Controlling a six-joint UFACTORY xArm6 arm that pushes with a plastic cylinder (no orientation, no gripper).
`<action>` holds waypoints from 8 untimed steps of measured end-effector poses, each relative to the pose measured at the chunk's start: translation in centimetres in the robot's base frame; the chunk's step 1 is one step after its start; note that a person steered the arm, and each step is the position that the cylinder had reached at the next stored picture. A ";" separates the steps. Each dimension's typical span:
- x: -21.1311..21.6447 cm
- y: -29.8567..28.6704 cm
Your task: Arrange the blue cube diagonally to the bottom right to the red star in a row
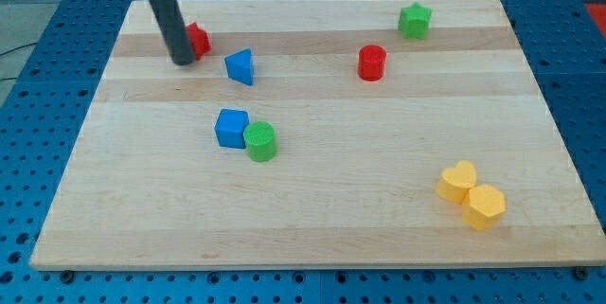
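My tip point(182, 61) stood at the table's point(379, 219) upper left, touching the half-hidden red star point(198, 39); it carries no gripper and held nothing. The blue cube point(230, 128) lay lower, touching the green cylinder point(260, 141). It looked light, stiff and easy to slide; I would push its flat lower face.

Legible markings: none.
You will find no text, label, brand, number or sign to read on the wooden board point(312, 209), on any of the coloured blocks, or on the blue perforated surface point(38, 67) around it.
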State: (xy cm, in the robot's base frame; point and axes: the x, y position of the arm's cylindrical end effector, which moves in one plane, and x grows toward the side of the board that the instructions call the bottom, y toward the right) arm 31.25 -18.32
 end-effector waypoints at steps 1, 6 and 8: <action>-2.9 2.2; 6.1 11.3; 17.1 4.3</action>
State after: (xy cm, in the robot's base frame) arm 48.36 -13.98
